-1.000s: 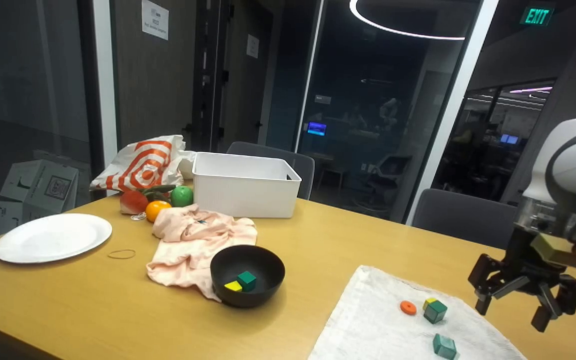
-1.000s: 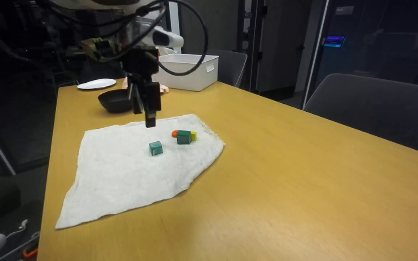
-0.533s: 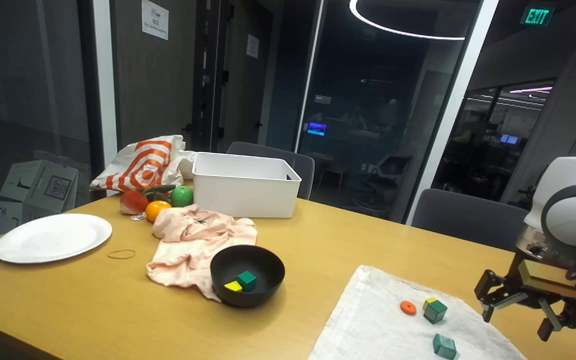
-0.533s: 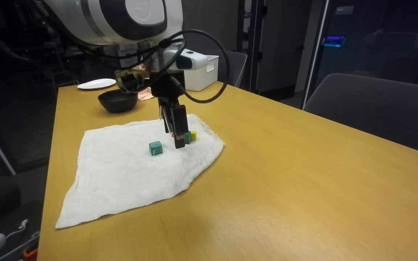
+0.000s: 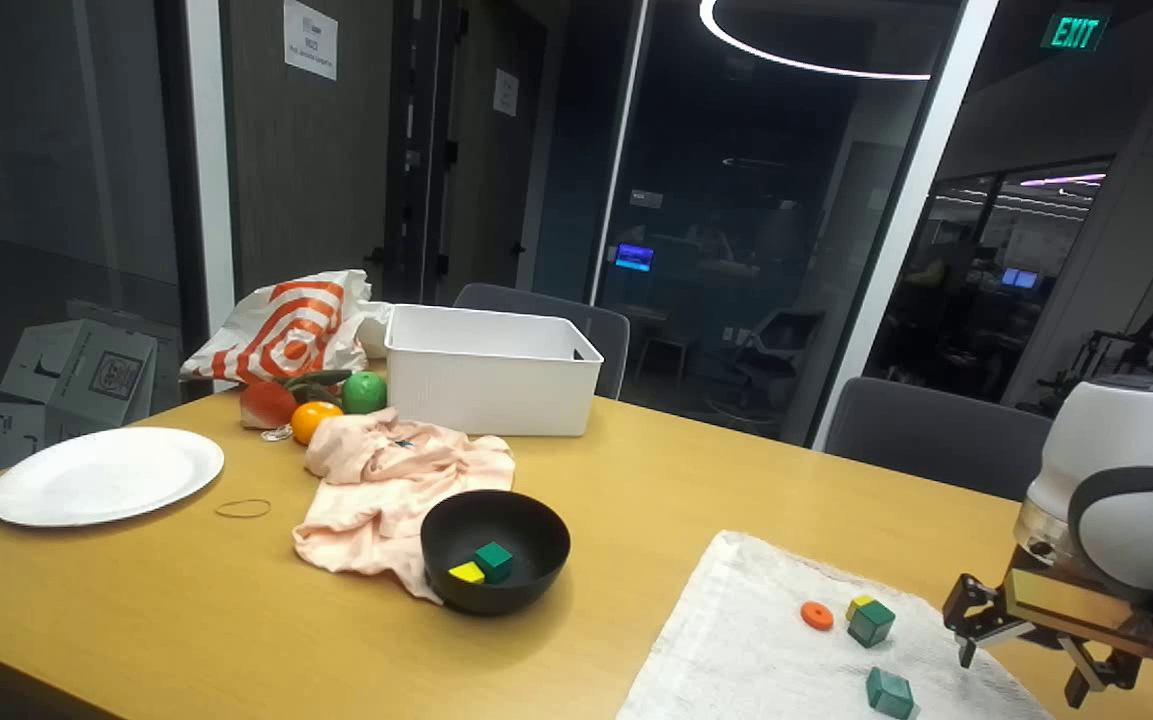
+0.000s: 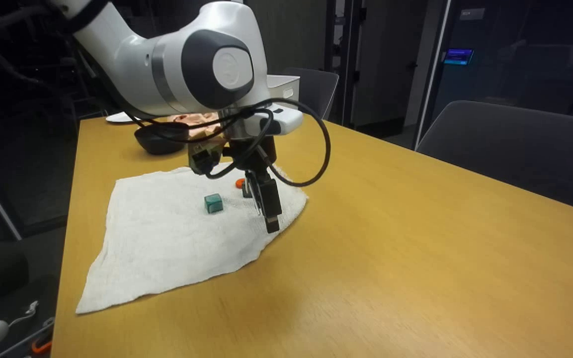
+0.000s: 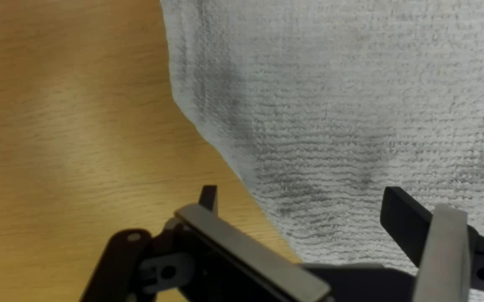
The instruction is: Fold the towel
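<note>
The white towel (image 6: 167, 238) lies spread flat on the wooden table (image 6: 405, 263), its border a little wavy. The robot's gripper (image 7: 302, 203) hangs low at one edge of it, fingers held wide apart: in the wrist view one finger is over bare table and the other over the towel, with the towel's edge running between them. Whether either tip touches anything, I can't tell from here. On the towel a pale green block (image 6: 213, 203) sits by itself, and near it a dark green block (image 5: 872, 625) stands just beside a yellow block (image 5: 858, 606), with an orange ring (image 5: 817, 615) close by. Farther along, a black bowl (image 5: 501, 600) holds a green cube (image 5: 494, 562) and a yellow piece (image 5: 467, 573); it stands next to a rumpled pink cloth (image 5: 366, 500), with a white box (image 5: 486, 400) and a white plate (image 5: 106, 480) beyond.
</note>
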### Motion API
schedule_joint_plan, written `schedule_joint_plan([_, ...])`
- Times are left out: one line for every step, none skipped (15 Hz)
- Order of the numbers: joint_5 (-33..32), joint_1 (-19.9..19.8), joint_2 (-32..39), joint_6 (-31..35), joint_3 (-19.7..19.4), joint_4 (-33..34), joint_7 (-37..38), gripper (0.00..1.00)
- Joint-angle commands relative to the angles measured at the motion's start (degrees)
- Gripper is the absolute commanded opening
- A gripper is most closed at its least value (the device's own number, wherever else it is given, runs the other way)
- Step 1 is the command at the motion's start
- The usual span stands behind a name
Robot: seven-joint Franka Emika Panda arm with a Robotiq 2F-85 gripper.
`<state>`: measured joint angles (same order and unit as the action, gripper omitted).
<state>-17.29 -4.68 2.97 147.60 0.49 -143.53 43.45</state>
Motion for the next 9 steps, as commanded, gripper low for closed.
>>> schedule_joint_plan([-2.67, 2.00, 3.27, 3.23, -2.36, 1.06, 4.03, 1.00])
schedule_joint_plan([-2.58, 2.42, 3.82, 3.81, -2.79, 1.12, 4.25, 1.00])
schedule_joint_plan([-2.46, 2.90, 4.19, 4.44, -3.13, 1.16, 4.34, 1.00])
schedule_joint_plan([-2.46, 3.36, 4.46, 4.90, -3.50, 1.21, 4.57, 0.90])
schedule_joint_plan([-1.89, 3.87, 4.51, 5.29, -3.59, 1.26, 4.28, 0.74])
schedule_joint_plan([-1.19, 4.27, 4.46, 5.47, -3.58, 1.36, 3.69, 0.66])
schedule_joint_plan([-0.93, 4.67, 4.27, 5.63, -3.52, 1.49, 3.55, 0.58])
schedule_joint_plan([-0.49, 4.97, 4.19, 5.71, -3.36, 1.59, 3.27, 0.52])
schedule_joint_plan([-0.24, 5.27, 4.01, 5.59, -3.24, 1.68, 3.01, 0.43])
